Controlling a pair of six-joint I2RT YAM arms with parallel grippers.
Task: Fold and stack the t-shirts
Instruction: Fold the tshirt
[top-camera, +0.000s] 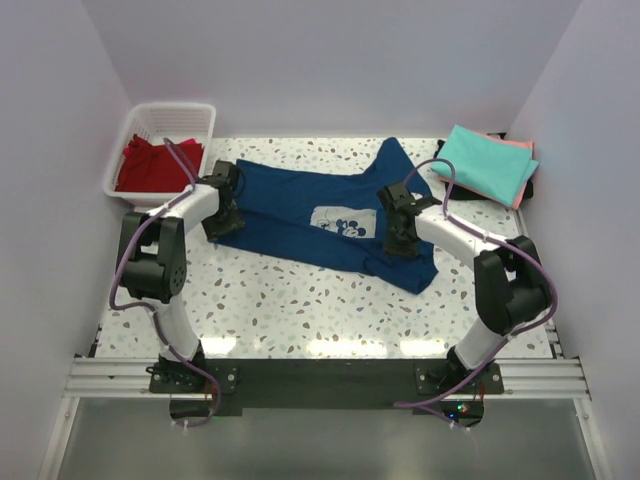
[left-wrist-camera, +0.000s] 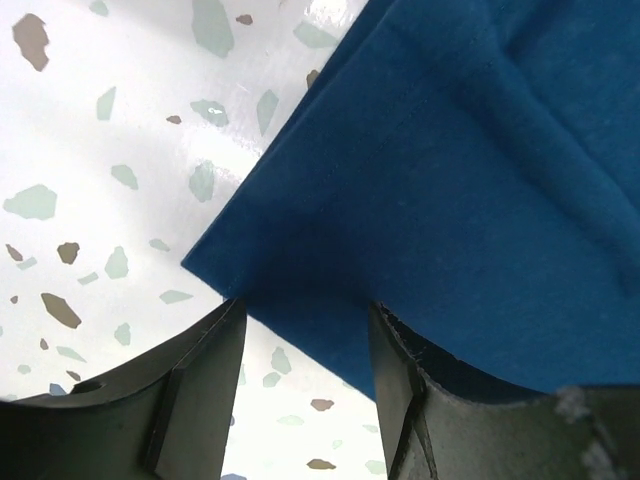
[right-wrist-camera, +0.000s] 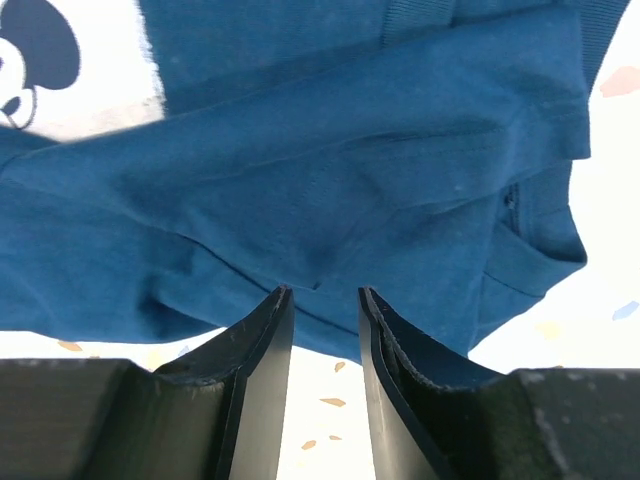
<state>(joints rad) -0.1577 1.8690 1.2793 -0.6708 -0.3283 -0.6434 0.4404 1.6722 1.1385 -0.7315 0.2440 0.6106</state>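
The navy blue t-shirt (top-camera: 310, 215) with a pale cartoon-mouse print (top-camera: 343, 221) lies half folded across the middle of the table. My left gripper (top-camera: 224, 205) is open over the shirt's left edge; the left wrist view shows a hemmed corner of the cloth (left-wrist-camera: 440, 200) between the spread fingers (left-wrist-camera: 200, 400). My right gripper (top-camera: 398, 232) is open over the shirt's right part; the right wrist view shows creased navy cloth (right-wrist-camera: 330, 190) just beyond the fingertips (right-wrist-camera: 272, 320). A folded teal shirt (top-camera: 482, 163) lies on a salmon-pink one (top-camera: 524, 170) at the back right. A red shirt (top-camera: 150, 165) sits in the basket.
A white plastic basket (top-camera: 160, 120) stands at the back left corner. The speckled white tabletop (top-camera: 320, 305) is enclosed by pale walls on the left, back and right. A black rail (top-camera: 320, 375) with both arm bases runs along the near edge.
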